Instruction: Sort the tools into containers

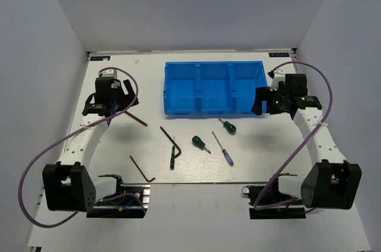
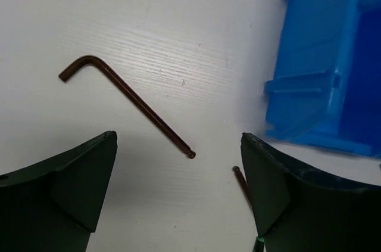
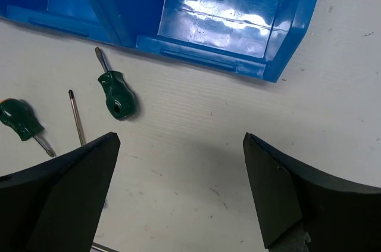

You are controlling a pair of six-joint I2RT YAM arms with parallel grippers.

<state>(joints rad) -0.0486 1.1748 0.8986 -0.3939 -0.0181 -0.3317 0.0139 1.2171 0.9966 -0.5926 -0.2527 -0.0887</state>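
The blue bin (image 1: 196,111) stands at the back centre with three compartments that look empty. My left gripper (image 1: 122,102) is open above a dark hex key (image 1: 138,119), which lies just ahead of the fingers in the left wrist view (image 2: 128,103). My right gripper (image 1: 262,102) is open by the bin's right front corner. On the table lie a second hex key (image 1: 169,136), a third hex key (image 1: 141,168), a dark slim screwdriver (image 1: 172,158), two stubby green screwdrivers (image 1: 200,143) (image 1: 227,125) and a blue-red slim screwdriver (image 1: 223,149).
The left wrist view shows the bin's left end (image 2: 327,73) and the tip of another hex key (image 2: 240,179). The right wrist view shows the bin's wall (image 3: 208,49), both stubby screwdrivers (image 3: 116,97) (image 3: 21,122) and a thin shaft (image 3: 76,118). Purple cables loop beside both arms.
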